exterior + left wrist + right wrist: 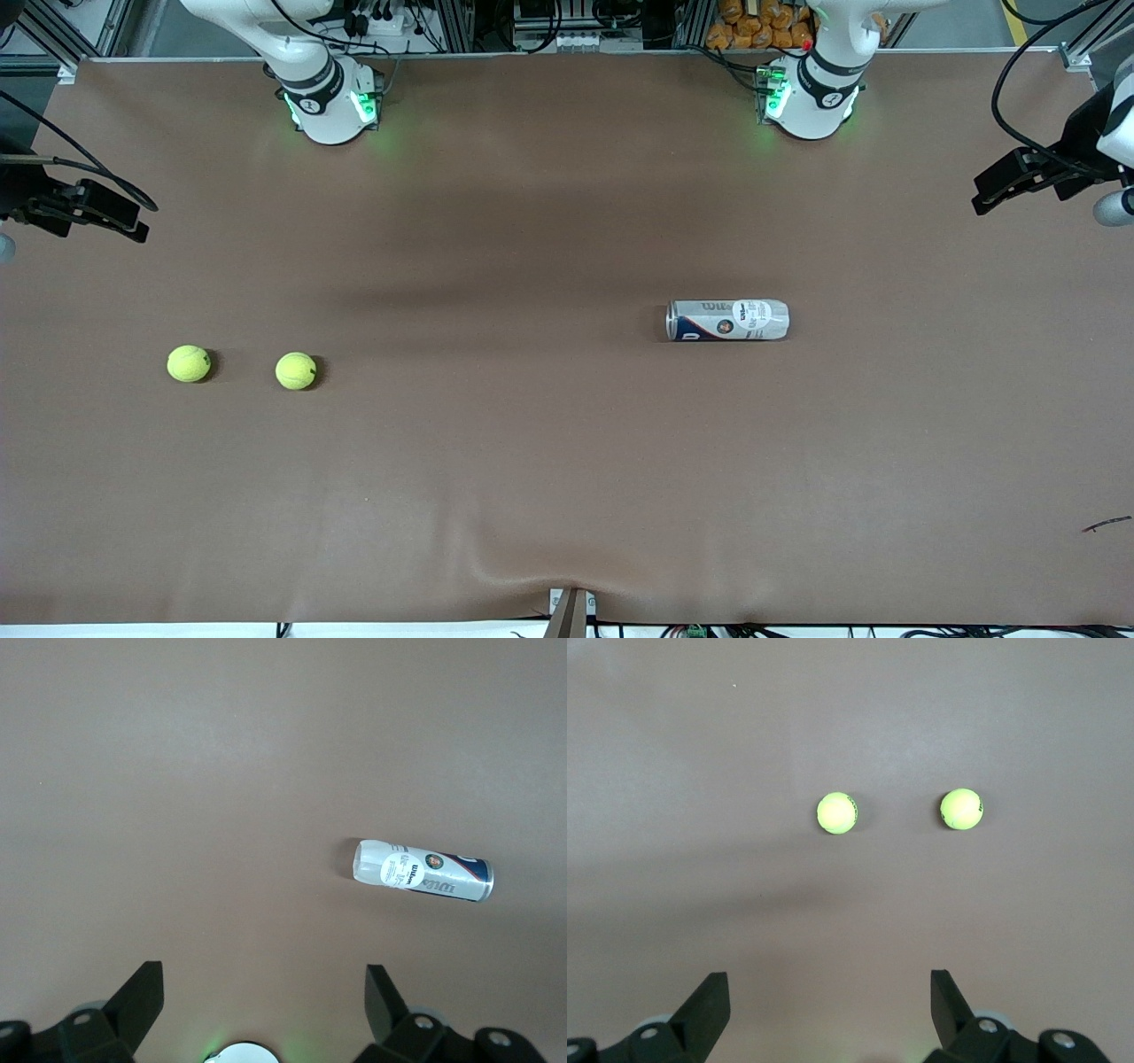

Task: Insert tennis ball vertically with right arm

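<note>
Tennis balls lie untouched; both hands (fingers spread) are edge-cropped.

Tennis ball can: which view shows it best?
The left wrist view: the tennis ball can lies on its side, its label readable. The front view shows it smaller on the table. The right wrist view misses it.

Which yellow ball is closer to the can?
The ball beside the other ball, toward the left arm's end; it lies between that one and the can.
</note>
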Controlling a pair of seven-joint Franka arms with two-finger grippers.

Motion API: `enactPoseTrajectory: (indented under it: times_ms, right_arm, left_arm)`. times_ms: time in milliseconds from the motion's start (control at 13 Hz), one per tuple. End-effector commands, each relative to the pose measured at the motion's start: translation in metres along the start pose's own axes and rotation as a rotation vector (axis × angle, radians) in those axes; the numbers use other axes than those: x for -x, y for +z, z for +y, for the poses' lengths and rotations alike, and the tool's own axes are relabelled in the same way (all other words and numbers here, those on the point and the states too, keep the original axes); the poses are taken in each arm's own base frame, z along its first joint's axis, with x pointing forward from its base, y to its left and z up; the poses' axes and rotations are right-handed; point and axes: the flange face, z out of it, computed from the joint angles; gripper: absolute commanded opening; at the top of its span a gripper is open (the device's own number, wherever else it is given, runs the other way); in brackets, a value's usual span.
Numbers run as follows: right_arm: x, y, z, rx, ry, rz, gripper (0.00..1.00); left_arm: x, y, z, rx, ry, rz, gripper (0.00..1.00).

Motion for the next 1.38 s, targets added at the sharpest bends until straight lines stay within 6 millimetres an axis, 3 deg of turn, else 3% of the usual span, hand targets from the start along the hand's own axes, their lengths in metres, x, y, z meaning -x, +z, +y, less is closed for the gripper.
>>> enactPoseTrajectory:
  times_ms: [0,691,1305]
  right_arm:
    - [-0.001,-0.005,-0.001,0.02,0.007,0.011,1.0]
    - [-0.001,-0.006,0.003,0.019,0.016,0.013,1.0]
    - [-0.002,-0.006,0.003,0.019,0.015,0.016,1.0]
  left_arm:
    - [0.003,-0.002,0.007,0.018,0.022,0.001,1.0]
    - [0.008,0.005,0.027,0.008,0.063,-0.016,1.0]
    - [0.022,0.011,0.066,-0.005,0.141,-0.033,1.0]
